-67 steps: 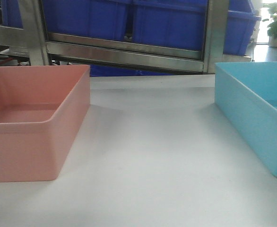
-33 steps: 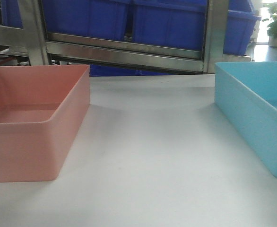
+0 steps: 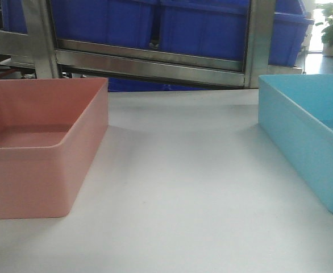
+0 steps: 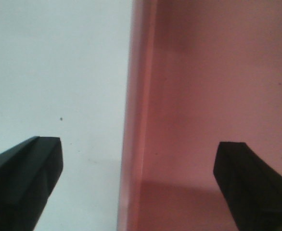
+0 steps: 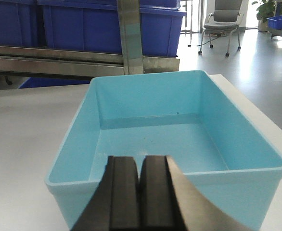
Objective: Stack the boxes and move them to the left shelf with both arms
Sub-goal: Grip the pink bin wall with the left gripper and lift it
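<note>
left end effector [image 4: 138, 151]: spread, astride wall of salmon-pink rectangular plastic bin [image 3: 36, 176] | right end effector [image 5: 140, 163]: pressed together, empty, by near rim of sky-blue rectangular plastic bin [image 5: 179, 139] | bins well apart on white tabletop [image 3: 183, 199]

The left box [image 3: 41, 170] was salmon-pink, the right box [image 3: 303, 148] sky-blue, the bench [image 3: 178, 205] pale grey, the upper crates [image 3: 127, 20] deep blue.
</note>
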